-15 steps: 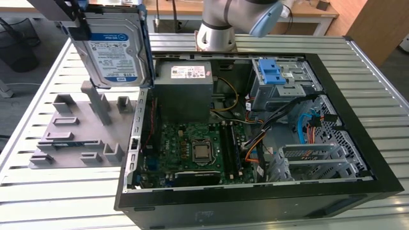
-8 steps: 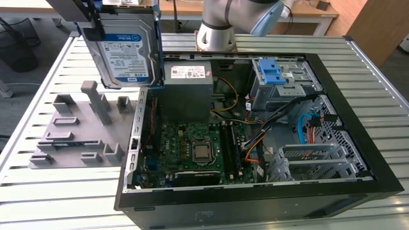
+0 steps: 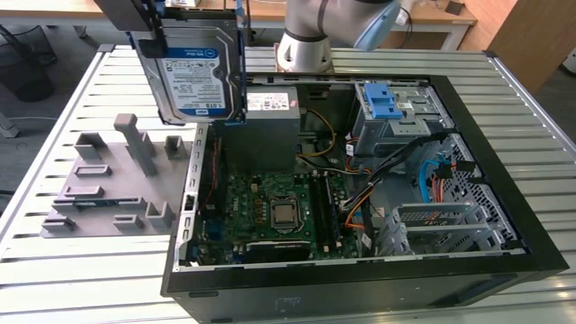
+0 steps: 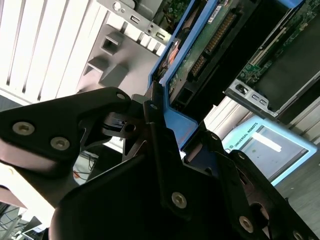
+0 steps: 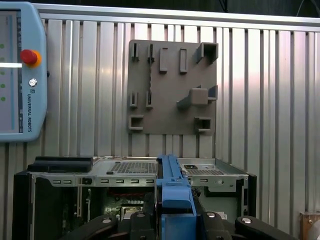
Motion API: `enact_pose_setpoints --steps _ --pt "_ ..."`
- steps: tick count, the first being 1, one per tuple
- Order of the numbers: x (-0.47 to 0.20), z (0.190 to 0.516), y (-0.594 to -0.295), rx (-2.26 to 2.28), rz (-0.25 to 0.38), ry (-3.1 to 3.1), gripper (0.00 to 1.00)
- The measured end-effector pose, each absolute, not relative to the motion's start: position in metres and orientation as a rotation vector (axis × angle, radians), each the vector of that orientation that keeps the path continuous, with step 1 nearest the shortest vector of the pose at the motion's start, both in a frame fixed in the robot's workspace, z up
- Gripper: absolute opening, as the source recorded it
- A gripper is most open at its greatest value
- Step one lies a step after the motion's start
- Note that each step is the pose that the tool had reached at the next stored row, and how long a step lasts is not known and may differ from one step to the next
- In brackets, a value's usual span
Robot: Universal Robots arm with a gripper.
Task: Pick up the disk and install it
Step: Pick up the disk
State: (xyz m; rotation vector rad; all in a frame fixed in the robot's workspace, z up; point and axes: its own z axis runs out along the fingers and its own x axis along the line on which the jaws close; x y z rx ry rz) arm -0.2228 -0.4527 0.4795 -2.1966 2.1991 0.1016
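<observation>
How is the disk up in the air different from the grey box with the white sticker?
The disk hangs upright in the air, gripped by the end effector; the grey box sits inside the computer case. The disk wears a blue bracket; the grey box has none. Both carry a mostly white label.

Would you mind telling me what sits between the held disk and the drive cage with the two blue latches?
In the exterior view, the grey metal box with a white sticker sits between the disk and the cage.
</observation>
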Motion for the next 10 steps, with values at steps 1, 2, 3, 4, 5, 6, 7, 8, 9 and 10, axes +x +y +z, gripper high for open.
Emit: enact_pose_setpoints --steps 1,2,3,4,5,6,7,8,9,10 --pt "-0.22 0.48 -0.453 -2.197 0.102 2.199 0.36" --pt "-0.218 0.479 -0.453 -2.197 0.102 2.199 0.36" --pt "-0.215 0.479 -0.453 -2.197 0.102 2.199 0.36" --pt "-0.213 0.479 -0.453 -2.197 0.102 2.199 0.36" --pt "-0.211 0.48 -0.453 -2.197 0.102 2.199 0.36" --pt "-0.208 0.48 -0.453 -2.197 0.102 2.199 0.36" --pt "-0.206 0.479 -0.453 -2.197 0.102 2.199 0.36" --pt "-0.204 0.479 -0.453 -2.197 0.102 2.199 0.36" --pt "-0.202 0.479 -0.453 -2.197 0.102 2.199 0.36" --pt "-0.199 0.48 -0.453 -2.197 0.102 2.199 0.36"
